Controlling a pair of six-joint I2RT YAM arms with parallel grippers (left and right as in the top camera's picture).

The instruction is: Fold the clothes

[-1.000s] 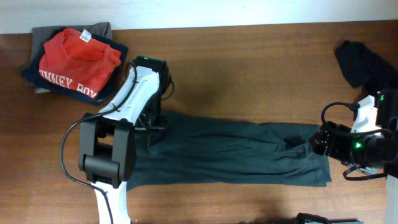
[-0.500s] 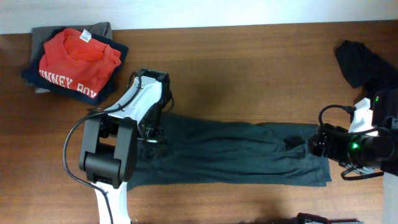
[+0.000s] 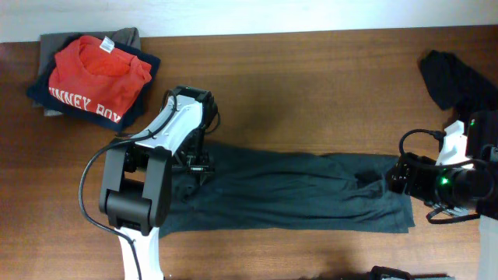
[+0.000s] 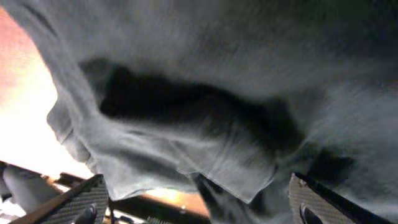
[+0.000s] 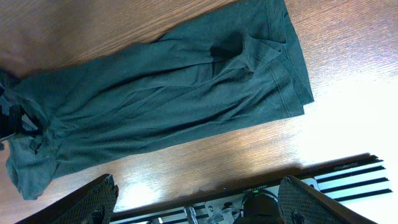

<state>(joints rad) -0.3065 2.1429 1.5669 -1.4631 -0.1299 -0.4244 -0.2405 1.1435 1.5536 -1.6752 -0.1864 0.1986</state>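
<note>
Lying folded in a long strip across the brown wooden table, the dark grey-green fabric garment has its left end under the wide-spread left pincer. Right pincer, spread too, sits at its right edge. Plenty of wood showing behind.

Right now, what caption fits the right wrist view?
Dark garment stretched lengthwise across the wooden table, the open right tool hovering apart from it.
</note>
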